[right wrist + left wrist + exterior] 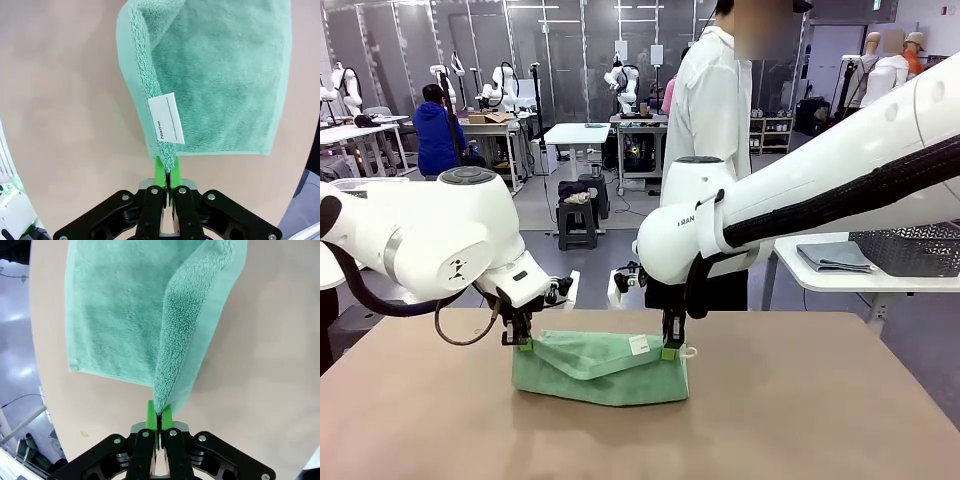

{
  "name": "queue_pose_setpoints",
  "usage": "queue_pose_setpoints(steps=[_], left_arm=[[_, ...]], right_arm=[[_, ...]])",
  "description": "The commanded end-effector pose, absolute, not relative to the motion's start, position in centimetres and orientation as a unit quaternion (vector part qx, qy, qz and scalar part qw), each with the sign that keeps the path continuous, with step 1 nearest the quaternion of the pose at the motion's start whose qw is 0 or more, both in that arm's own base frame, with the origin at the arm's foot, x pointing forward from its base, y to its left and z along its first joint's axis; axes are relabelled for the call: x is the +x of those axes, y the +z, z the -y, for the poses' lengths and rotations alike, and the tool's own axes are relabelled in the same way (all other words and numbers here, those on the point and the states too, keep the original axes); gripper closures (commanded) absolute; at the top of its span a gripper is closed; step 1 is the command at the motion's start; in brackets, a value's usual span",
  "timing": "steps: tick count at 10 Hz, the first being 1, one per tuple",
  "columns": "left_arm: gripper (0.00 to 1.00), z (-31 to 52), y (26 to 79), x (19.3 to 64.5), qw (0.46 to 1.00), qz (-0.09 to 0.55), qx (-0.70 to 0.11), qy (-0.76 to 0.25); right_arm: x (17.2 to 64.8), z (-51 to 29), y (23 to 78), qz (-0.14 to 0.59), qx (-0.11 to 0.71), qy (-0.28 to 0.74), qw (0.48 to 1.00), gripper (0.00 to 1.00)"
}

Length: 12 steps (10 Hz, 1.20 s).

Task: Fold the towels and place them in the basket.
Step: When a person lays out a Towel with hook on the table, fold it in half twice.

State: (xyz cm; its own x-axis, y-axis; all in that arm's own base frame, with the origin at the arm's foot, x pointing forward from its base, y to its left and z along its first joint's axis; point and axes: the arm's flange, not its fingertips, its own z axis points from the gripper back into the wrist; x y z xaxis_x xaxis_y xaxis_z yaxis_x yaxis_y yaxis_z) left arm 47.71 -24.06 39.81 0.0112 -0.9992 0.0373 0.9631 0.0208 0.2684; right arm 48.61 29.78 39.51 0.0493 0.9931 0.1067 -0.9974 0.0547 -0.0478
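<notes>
On the table (410,430), mid-fold — clenching green towel (605,378) corners in left gripper (524,346), right gripper (670,352) — next, probably, lay across evenly

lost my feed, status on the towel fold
Both shut on mint towel corners: left tool, right tool. Edge lifted, mid-fold. Basket on white table. Nothing in the way.

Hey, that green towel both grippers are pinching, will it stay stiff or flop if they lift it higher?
Probably floppy: the green towel sags between the left gripper and right gripper. Likely light, since two corner pinches hold its edge up. Its terry pile looks grippy, so slipping seems unlikely.
</notes>
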Motion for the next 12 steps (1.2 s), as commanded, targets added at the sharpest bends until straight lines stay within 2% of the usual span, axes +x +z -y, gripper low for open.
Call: queue_pose_setpoints(steps=[1,6,12], left_arm=[[0.96,24.6,40.3,50.7,0.697,0.103,0.091,-0.704],[0.96,25.8,39.4,57.0,0.702,0.116,0.09,-0.696],[0.96,25.0,36.9,61.0,0.734,0.092,0.093,-0.667]], right_arm=[[51.4,-29.7,39.6,0.055,0.016,0.692,0.72,0.96],[56.5,-29.8,38.4,0.051,0.029,0.678,0.733,0.96],[60.8,-27.6,35.6,0.036,0.034,0.648,0.76,0.96]])
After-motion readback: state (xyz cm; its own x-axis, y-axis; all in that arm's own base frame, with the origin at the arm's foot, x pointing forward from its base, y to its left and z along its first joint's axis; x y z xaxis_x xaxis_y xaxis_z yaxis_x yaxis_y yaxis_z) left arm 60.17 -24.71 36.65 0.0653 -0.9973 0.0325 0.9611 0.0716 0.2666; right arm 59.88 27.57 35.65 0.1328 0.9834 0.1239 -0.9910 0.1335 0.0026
